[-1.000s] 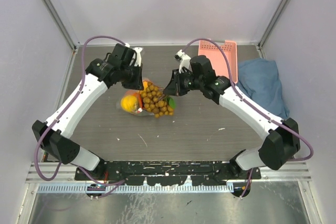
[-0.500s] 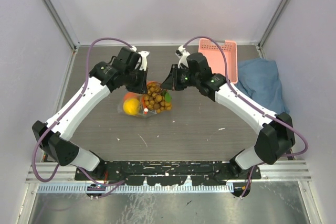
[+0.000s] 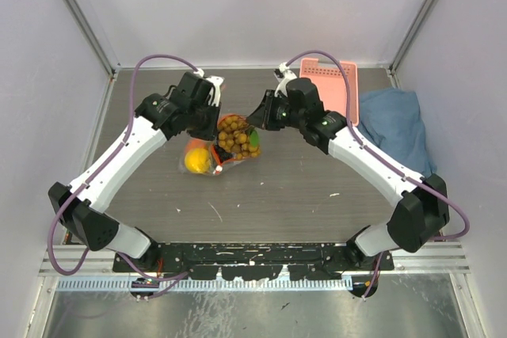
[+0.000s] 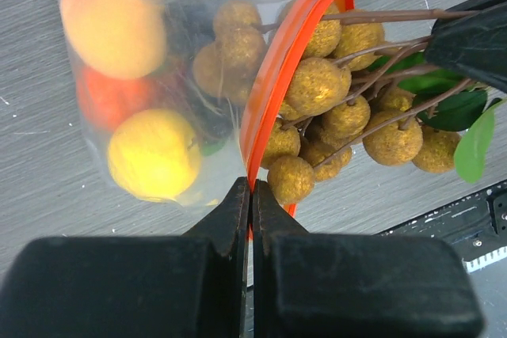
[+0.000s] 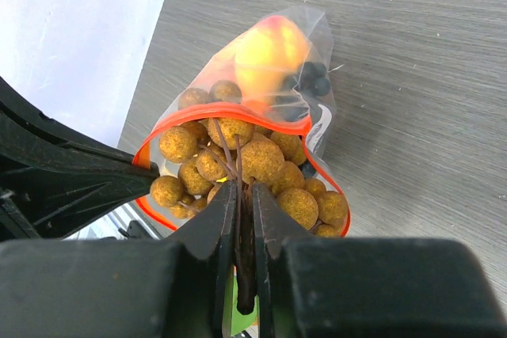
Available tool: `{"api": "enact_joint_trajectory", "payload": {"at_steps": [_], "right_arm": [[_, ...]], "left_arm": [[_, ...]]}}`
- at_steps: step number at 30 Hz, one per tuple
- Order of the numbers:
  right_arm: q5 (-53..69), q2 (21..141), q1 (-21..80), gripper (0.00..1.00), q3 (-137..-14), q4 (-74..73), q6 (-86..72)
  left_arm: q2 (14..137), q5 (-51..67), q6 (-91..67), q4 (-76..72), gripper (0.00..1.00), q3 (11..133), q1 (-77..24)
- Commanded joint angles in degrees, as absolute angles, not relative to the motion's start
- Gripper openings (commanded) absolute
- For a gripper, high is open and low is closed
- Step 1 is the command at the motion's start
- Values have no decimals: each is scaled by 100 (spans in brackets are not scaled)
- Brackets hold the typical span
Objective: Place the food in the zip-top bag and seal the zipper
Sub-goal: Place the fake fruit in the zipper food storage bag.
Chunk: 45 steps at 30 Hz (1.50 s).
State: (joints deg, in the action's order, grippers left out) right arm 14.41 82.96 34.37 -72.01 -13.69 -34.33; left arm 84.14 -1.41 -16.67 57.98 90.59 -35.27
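Note:
The clear zip-top bag [image 3: 207,157] hangs lifted at mid table. My left gripper [image 3: 218,119] is shut on its orange-red zipper strip [image 4: 273,77], holding the mouth open. Inside are a yellow ball [image 4: 154,156], an orange ball [image 4: 115,17], an orange-red fruit [image 4: 107,99] and dark berries [image 5: 310,77]. My right gripper [image 3: 255,122] is shut on the stem [image 5: 242,219] of the brownish grape bunch [image 3: 234,136]. The bunch sits in the bag's mouth, partly inside, its green leaves [image 4: 467,120] outside.
A pink basket [image 3: 333,86] stands at the back right. A blue cloth [image 3: 394,124] lies by the right wall. The metal frame rail runs along the near edge.
My right gripper has moved slightly toward the back with the bunch. The grape bunch has gone further into the bag's open mouth.

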Motion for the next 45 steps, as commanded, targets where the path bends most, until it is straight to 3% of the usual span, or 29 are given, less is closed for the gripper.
{"api": "enact_joint_trajectory", "payload": {"at_steps": [1, 24, 45], "right_arm": [[1084, 7967, 3368, 1, -7319, -785, -3697], [1261, 8224, 3653, 1, -6790, -91, -4361], [-1097, 7066, 3674, 1, -6133, 1185, -4480]], "left_arm": [[8171, -275, -1526, 5875, 0, 9150, -3560], [8455, 124, -2404, 5423, 0, 9492, -3593], [8882, 1830, -3156, 4443, 0, 9897, -3893]]}}
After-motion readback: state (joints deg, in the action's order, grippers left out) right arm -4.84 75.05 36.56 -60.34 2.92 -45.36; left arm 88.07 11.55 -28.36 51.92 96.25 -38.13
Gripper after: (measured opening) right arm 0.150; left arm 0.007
